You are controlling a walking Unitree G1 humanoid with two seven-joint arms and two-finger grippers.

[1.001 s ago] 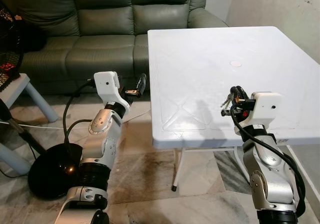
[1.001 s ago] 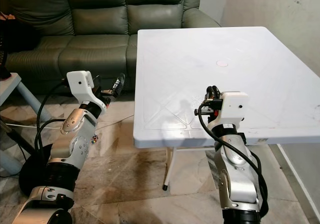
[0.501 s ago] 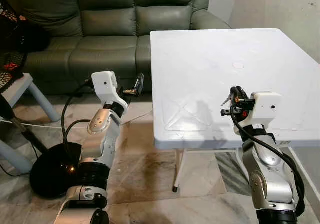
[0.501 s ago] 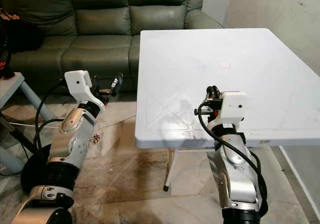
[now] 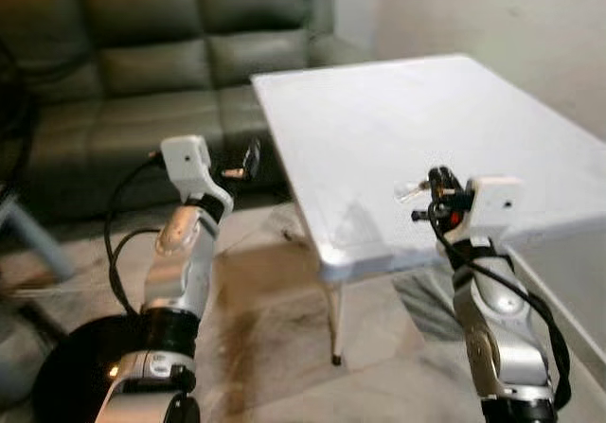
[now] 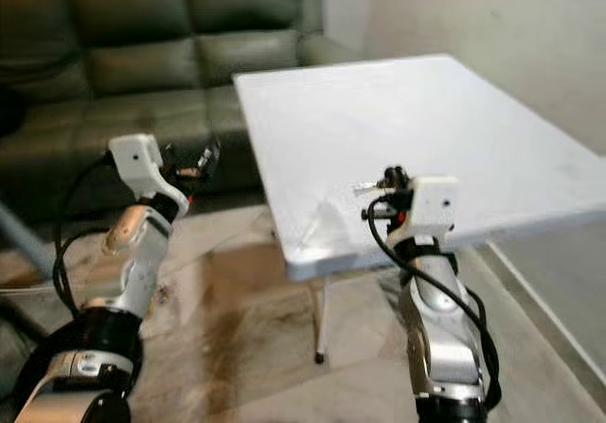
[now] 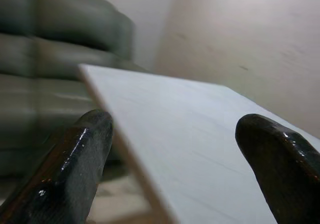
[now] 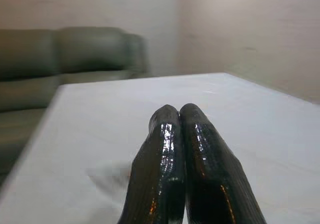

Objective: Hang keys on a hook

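two silver, jointed arms with black cables rise from the near edge of the head views. the right pincer (image 5: 437, 179) is raised over the near corner of the table (image 5: 407, 111); its two long black fingers (image 8: 192, 169), glossy and finely ribbed, are pressed together along their length in the right wrist view. small metallic keys (image 5: 409, 190) project from the fingertip area in the head views, so the right pincer is clenched on the keys, held above the table surface; motion blur hides the exact contact. the left pincer (image 5: 248, 161) is held beside the table's left edge, over the floor. its rounded, shiny black fingers (image 7: 75, 169) stand well apart with the table edge visible between them: released, holding nothing.

the table is white plastic, square, smooth, with faint moulded diagonal ribs near the corner and a thin metal leg (image 5: 333, 324) below. the floor (image 5: 256, 347) is mottled brown and grey stone-like tile. a round black base (image 5: 71, 371) sits on the floor by the left arm. farther back stands a dark green, cushioned leather-like sofa (image 5: 142, 63), and a plain pale wall (image 5: 492, 16).
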